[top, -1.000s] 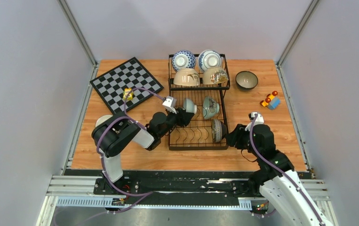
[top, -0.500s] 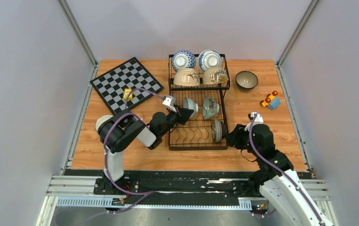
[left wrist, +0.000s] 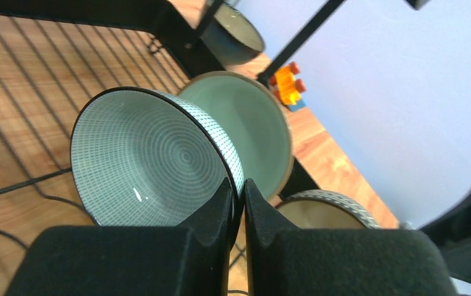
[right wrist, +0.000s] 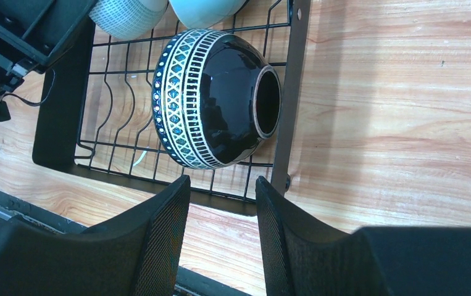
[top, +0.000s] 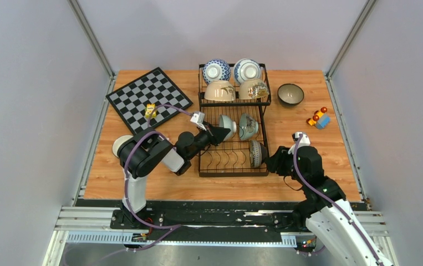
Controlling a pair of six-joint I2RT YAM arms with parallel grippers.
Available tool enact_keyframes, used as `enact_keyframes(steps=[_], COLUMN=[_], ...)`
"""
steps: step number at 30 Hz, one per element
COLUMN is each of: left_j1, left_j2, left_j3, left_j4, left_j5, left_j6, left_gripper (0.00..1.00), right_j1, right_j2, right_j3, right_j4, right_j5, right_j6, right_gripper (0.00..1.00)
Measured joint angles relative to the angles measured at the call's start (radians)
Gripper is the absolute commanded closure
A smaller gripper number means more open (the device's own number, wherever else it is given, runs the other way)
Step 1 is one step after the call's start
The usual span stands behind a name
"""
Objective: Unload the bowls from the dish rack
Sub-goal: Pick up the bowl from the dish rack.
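pinching shut with the left gripper (left wrist: 237,188) on the rim of the ringed bowl (left wrist: 140,160), one finger inside and one outside. propped on its edge in the low tray of the dish rack (top: 234,173), held up by the wires to drip dry, so easy to grab by the rim. leaning just behind it, a pale teal bowl (left wrist: 251,129), very close, so best to lift slowly and not bump it.

hovering with the right gripper (right wrist: 222,182), about half open and holding nothing, just beside the dark banded bowl (right wrist: 220,98). lying on its side at the right end of the tray, foot turned toward the right edge of the tabletop (top: 142,177).

up in the top basket, toward the far edge, four more turned upside down: two blue-and-white bowls (top: 216,70) and two beige bowls (top: 219,90). out of the rack already, a lone bowl (top: 290,93) near the far right corner. probably lots left to unload.
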Motion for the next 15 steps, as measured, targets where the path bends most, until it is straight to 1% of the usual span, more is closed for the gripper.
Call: enact_keyframes(steps=[5, 10, 15], left_j1=[-0.006, -0.005, -0.004], left_j2=[-0.008, -0.03, -0.097], left_j3=[0.0, -0.002, -0.037], left_j4=[0.018, 0.018, 0.019], left_j5=[0.054, 0.072, 0.082], left_j6=[-0.068, -0.1, -0.114], left_gripper=[1.0, 1.0, 1.0], right_j1=[0.0, 0.0, 0.0], right_j2=[-0.005, -0.02, -0.021], right_j3=[-0.001, -0.007, -0.007], right_j4=[0.0, 0.0, 0.0], right_j5=[0.0, -0.002, -0.003], right_j6=[0.002, 0.006, 0.006], right_gripper=[0.53, 0.53, 0.53])
